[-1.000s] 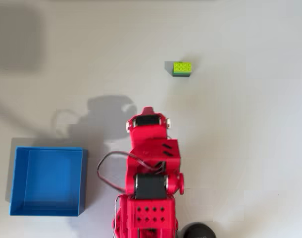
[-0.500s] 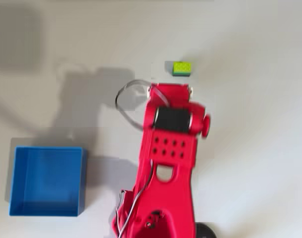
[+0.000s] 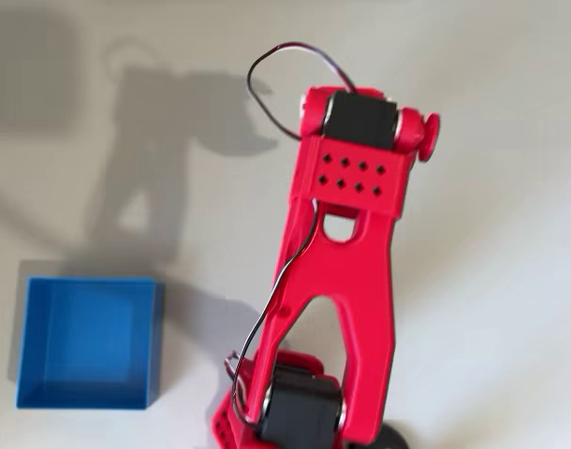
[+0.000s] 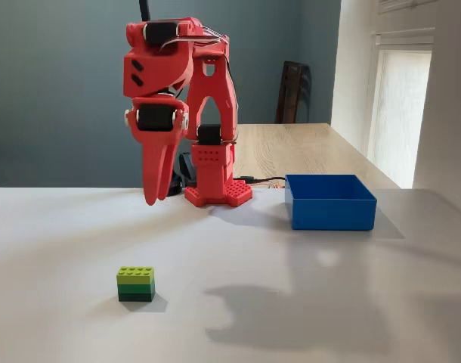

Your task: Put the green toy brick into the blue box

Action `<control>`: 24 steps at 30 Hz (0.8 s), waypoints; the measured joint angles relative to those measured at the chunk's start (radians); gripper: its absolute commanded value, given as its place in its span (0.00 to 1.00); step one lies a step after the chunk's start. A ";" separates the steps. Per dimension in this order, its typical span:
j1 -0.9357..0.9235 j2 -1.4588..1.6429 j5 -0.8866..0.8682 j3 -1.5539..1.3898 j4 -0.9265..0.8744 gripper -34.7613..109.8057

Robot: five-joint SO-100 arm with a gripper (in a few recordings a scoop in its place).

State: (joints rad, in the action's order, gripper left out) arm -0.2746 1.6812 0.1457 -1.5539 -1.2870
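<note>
The green toy brick [image 4: 136, 283] sits on the white table near the front left in the fixed view, lime studs on top and a darker layer below. In the overhead view the red arm [image 3: 346, 243] reaches up the picture and covers the brick's spot. My gripper [image 4: 161, 198] hangs pointing down, high above the table and farther back than the brick, slightly to its right. Its fingers are open with nothing between them. The blue box [image 3: 89, 341] stands apart at the lower left of the overhead view, and the blue box [image 4: 329, 203] is at the right in the fixed view.
The arm's red base [image 4: 218, 189] stands at the back of the white table [image 4: 306, 302]. A black wire [image 3: 285, 65] loops out from the arm's top. A black round object [image 3: 384, 438] sits by the base. A wooden table [image 4: 306, 147] lies behind.
The arm has unfolded and stretched far up the overhead picture, now covering the brick that showed before. Brick and box have not moved.
</note>
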 measured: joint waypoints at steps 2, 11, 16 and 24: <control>-0.014 -0.052 0.005 0.035 0.000 0.42; -0.038 -0.259 0.026 0.172 0.000 0.43; -0.032 -0.348 0.026 0.233 0.000 0.43; -0.034 -0.488 0.026 0.318 0.002 0.43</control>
State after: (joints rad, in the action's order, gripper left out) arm -0.3083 1.1934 0.1718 -1.2364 -1.2855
